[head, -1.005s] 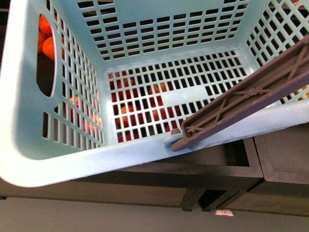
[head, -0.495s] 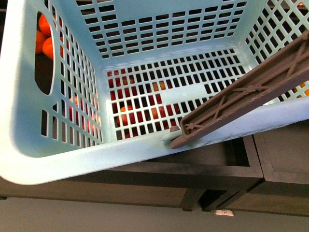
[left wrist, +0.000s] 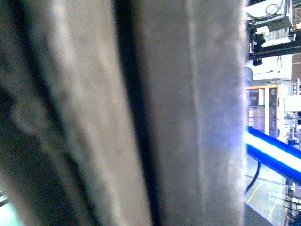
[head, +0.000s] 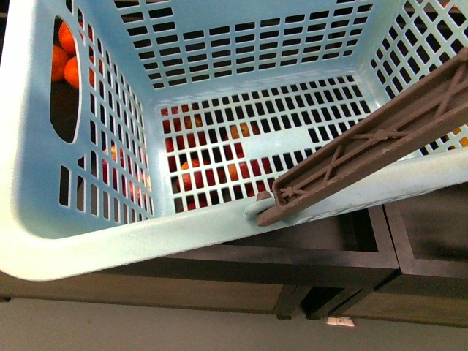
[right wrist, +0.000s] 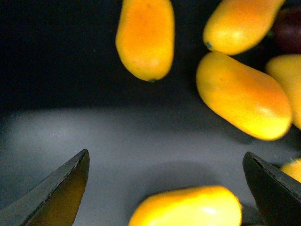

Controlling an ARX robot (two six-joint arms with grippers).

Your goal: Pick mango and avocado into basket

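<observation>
Front view: basket (head: 44, 219) fills nearly the whole pic, tilted, w/ nothing inside. Brown handle (head: 365, 146) lies across its right side, partly over the opening. Red fruit (head: 191, 172) shows thru the floor slots, so it sits below the basket, not in it. Oranges (head: 69, 69) show thru the hand-hole at far left. Dark cabinet (head: 322, 256) is underneath. No arm in this view.

Left wrist view: a blurred grey surface (left wrist: 188, 117) right up against the lens blocks almost everything; only a strip of room at one edge. Left gripper doesn't show, so can't tell its state or whether it holds anything.

Right wrist view: right gripper (right wrist: 165, 155) is spread wide, empty, both dark fingers (right wrist: 51, 193) apart from any fruit. Nearest mango (right wrist: 188, 207) lies betw. the two fingers, prob. the pick target, partly cut off by the pic's edge. More mangoes (right wrist: 242, 94) lie near, a couple close to one finger. A dark purple fruit (right wrist: 289, 28) sits in a corner. Avocado isn't visible anywhere.

Risks, as I judge them: mango skin is smooth, so an off-centre squeeze could squirt it out. Neighbours are close, so one finger may clip or nudge another on the way down. Handle over the opening could block the drop. Basket tilt could let fruit roll to the low side.
</observation>
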